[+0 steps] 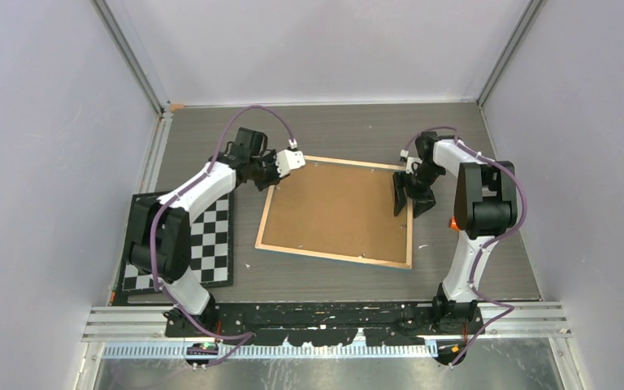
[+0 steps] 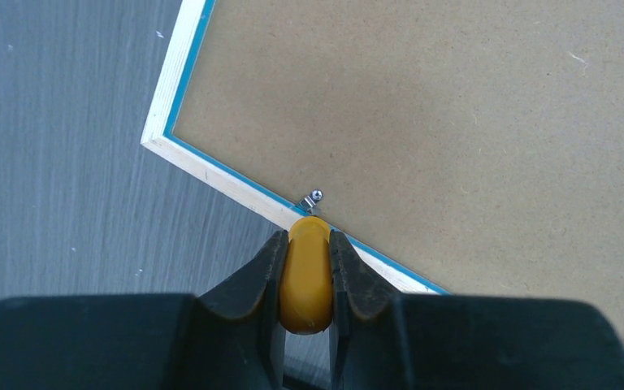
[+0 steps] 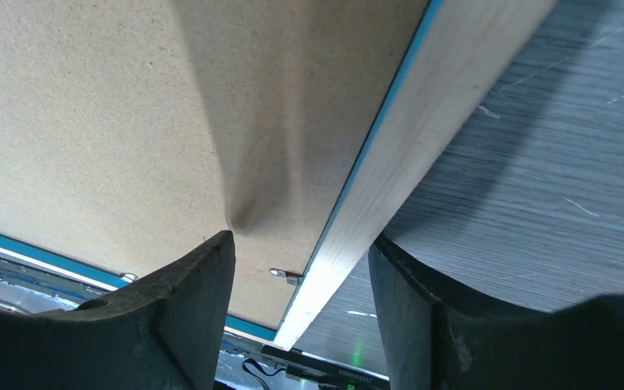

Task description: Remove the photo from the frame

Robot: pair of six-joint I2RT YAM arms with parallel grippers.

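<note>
Fibreboard-backed frame (image 1: 335, 213) face-down | left tool (image 2: 307, 240) clamps yellow piece (image 2: 306, 284) at its edge | right tool (image 3: 301, 242) spread astride rim

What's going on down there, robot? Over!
Left claw shut on yellow piece, tip at metal tab. Right claw open, straddling frame rim. Frame face down, photo unseen. Nothing lying on it.

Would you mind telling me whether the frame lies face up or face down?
Face down: the frame shows its brown fibreboard back and a metal tab.
</note>
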